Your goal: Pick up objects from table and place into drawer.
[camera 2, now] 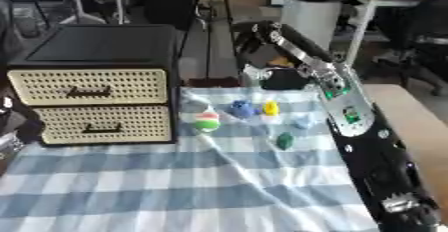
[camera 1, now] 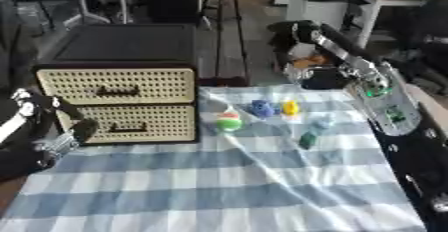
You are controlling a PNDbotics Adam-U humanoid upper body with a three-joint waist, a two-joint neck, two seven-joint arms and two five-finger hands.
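Left hand (camera 1: 42,126) hangs at the left edge of the left eye view, just in front of the drawer unit (camera 1: 118,83), its dark fingers curled with nothing visibly between them; whether it touches the cabinet front I cannot tell. Right hand (camera 1: 293,32) is raised well above and behind the table (camera 1: 219,191), far from the toys, and its fingers are too dark against the background to say whether they are spread or closed. Both drawers look closed: the upper drawer (camera 1: 118,86) and the lower drawer (camera 1: 136,122) sit flush, handles forward. On the blue checked cloth, all of the small things lie in a loose cluster right of the cabinet: a green, white and red ball-like toy (camera 1: 228,121), a blue toy (camera 1: 262,108), a yellow toy (camera 1: 290,108), a pale blue piece (camera 1: 322,124) and a dark green piece (camera 1: 308,140). None is held. By my reading the task has barely begun: a drawer must be opened first, then every object carried over.
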